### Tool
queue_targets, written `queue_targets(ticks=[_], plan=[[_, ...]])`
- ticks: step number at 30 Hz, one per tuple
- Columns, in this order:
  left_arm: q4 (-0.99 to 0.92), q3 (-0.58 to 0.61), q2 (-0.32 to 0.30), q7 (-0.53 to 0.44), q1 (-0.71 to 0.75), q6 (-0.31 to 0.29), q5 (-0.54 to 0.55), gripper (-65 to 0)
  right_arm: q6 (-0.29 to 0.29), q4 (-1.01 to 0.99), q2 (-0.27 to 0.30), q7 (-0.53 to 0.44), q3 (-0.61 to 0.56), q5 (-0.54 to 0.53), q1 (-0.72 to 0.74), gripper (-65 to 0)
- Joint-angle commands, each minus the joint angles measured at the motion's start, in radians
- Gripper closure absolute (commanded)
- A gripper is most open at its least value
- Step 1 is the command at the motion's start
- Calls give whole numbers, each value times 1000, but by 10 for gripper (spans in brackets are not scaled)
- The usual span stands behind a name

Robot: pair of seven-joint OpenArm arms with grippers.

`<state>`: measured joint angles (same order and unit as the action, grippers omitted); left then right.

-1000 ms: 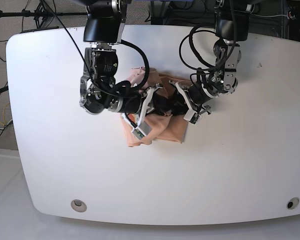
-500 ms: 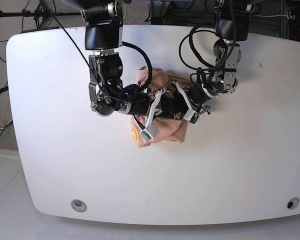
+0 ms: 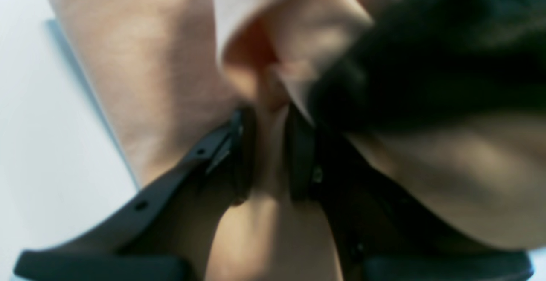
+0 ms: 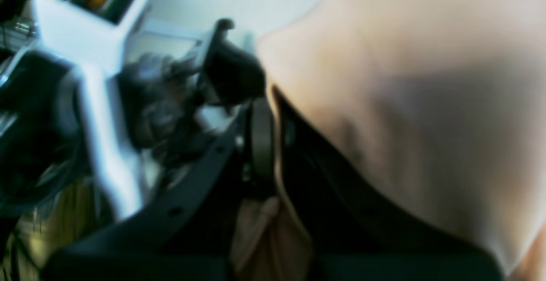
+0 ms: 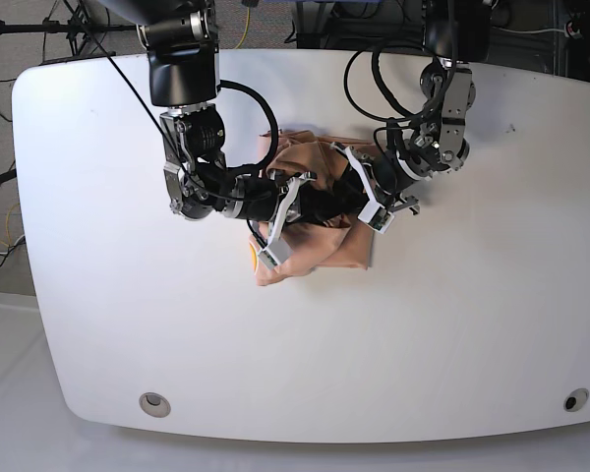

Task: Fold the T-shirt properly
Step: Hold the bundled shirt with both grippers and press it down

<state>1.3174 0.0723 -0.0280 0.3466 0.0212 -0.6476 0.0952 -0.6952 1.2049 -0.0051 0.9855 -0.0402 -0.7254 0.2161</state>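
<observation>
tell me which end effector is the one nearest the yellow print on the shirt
The right end effector, on the base view's left side: the yellow print on the wrinkled peach cotton T-shirt peeks out beside it.

Peach-pink T-shirt (image 5: 324, 251) bore a small yellow print (image 5: 252, 258) at its edge. Table (image 5: 452, 324) was plain white. Arms were black with silver joints and white gripper parts.

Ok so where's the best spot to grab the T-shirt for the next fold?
Probably the bare lower hem of the T-shirt, approached from the near table edge. That edge lies flat and uncovered, while both arms crowd the bunched upper part.
</observation>
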Motion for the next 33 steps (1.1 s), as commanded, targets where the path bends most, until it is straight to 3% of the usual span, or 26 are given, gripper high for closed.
queue_targets(ticks=[1, 11, 22, 33], plan=[[27, 2, -2, 7, -13, 1, -5, -127, 1, 5, 7, -15, 0, 10, 13, 0], [29, 1, -2, 9, -19, 4, -4, -127, 1, 5, 41, -26, 0, 10, 10, 0], [96, -121, 46, 9, -19, 4, -4, -127, 2, 5, 41, -26, 0, 8, -7, 0], [228, -194, 50, 9, -13, 4, -4, -127, -1, 14, 41, -21, 0, 0, -11, 0]])
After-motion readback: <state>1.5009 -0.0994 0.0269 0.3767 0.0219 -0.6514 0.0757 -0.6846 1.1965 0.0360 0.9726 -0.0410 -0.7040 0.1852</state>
